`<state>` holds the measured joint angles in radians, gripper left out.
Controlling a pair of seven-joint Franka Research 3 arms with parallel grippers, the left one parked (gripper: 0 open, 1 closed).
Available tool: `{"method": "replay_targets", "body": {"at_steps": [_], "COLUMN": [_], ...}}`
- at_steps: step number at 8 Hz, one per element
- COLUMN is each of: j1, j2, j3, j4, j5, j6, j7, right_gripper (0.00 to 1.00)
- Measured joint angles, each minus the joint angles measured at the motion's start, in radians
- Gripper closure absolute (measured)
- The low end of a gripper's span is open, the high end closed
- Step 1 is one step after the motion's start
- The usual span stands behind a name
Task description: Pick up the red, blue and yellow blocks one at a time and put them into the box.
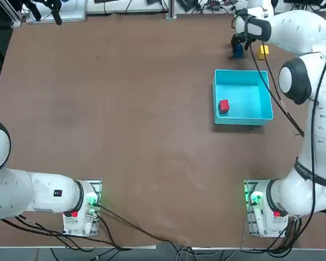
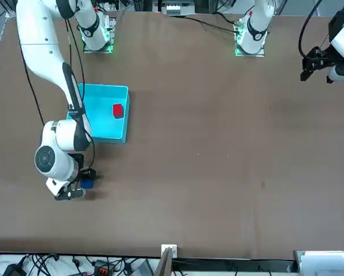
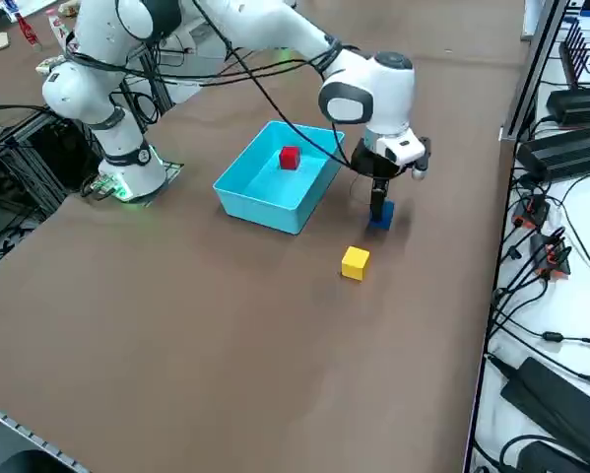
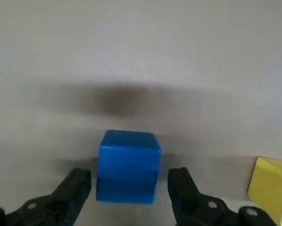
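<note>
Brown tabletop (image 1: pixel 124 119), cables along edges. Right gripper (image 4: pixel 129 188) at top view's upper right, fingers spread either side of blue block (image 4: pixel 128 165), not touching. Yellow block (image 1: pixel 263 51) just beside. Red block (image 1: pixel 223 106) inside cyan box (image 1: pixel 244 117), right of centre.
</note>
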<state>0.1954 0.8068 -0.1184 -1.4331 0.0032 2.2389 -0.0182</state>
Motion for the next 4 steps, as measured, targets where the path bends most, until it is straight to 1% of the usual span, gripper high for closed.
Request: {"method": "replay_targets", "body": {"at_steps": [1,2,3,4], "j1": [0.0,0.0,0.001,0.002], "j2": [0.01,0.014,0.012,0.009], "j3": [0.0,0.0,0.0,0.0], "j4": [0.0,0.001,0.004,0.008], "j5": [0.0,0.0,0.001,0.002], "j6": [0.011,0.018,0.019,0.018], "j7": [0.0,0.0,0.002,0.004], "right_gripper": [0.04,0.1,0.3,0.3]}}
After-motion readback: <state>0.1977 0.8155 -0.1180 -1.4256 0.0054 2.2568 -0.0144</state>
